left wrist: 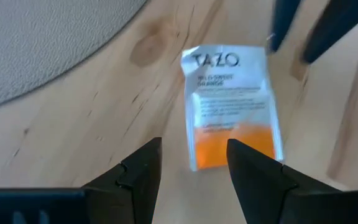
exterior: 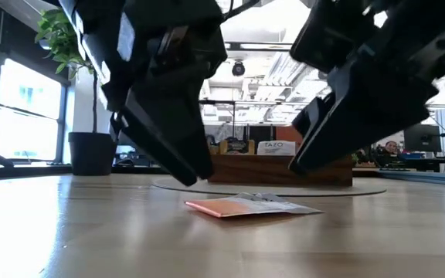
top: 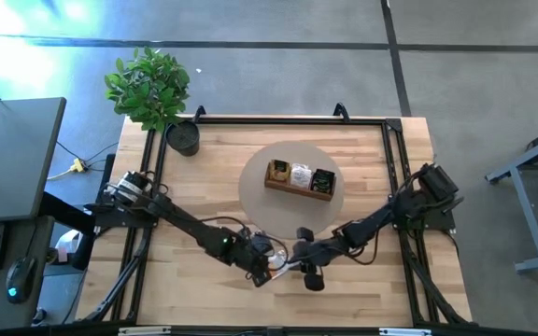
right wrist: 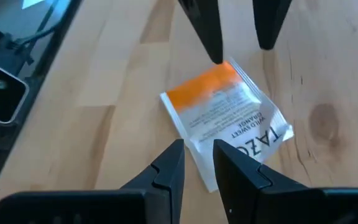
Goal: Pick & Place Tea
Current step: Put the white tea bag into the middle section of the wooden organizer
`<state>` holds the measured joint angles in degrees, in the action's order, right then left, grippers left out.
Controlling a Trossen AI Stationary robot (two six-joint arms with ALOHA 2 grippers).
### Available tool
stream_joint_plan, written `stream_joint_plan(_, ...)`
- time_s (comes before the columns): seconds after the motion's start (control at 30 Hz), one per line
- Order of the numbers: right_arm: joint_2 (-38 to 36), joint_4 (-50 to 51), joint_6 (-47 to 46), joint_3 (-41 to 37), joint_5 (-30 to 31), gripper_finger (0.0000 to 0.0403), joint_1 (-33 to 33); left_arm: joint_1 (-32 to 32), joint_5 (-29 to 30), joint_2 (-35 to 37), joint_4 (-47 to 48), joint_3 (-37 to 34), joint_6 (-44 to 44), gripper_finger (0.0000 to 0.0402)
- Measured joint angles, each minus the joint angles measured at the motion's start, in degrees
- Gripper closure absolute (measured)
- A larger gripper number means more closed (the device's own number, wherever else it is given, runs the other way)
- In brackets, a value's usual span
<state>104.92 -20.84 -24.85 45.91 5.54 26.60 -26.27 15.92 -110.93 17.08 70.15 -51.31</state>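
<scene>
Wooden worktop (top: 204, 177) carries one white-and-orange tea packet (left wrist: 232, 106) lying flat between left pincer (left wrist: 191, 165) and right pincer (right wrist: 197, 165), both parted above it.

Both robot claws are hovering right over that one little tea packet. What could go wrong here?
The left gripper and right gripper, both open, approach the same tea packet from opposite sides, so they might bump each other. The packet lies flat on the table, so fingers could slide it instead of lifting it.

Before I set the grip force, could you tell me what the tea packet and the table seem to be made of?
Tea packet: probably coated paper or foil, since its printed white-and-orange face looks smooth and its edges crinkle. Table: pale wood with visible grain, knots and plank seams, matte finish.
</scene>
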Motion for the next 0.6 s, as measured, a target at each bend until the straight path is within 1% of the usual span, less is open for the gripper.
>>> stream_joint_plan(0.17,2.5,0.0,-0.7,0.1,-1.4,0.032,-0.7,0.0,-0.8,-1.9,-1.0,0.0,-0.4,0.0222)
stream_joint_plan(0.27,3.1,0.0,-0.7,0.4,-1.5,0.032,-1.4,0.0,-2.2,-1.5,-1.0,0.1,-1.6,0.0222)
stream_joint_plan(0.43,3.2,2.6,-0.3,0.5,1.2,0.032,-2.5,0.0,-3.2,-1.6,-1.7,0.0,-1.7,0.0222)
stream_joint_plan(0.6,3.1,4.5,1.3,0.6,2.7,0.032,-3.8,0.0,-5.1,-1.6,-5.4,0.0,-1.5,0.0222)
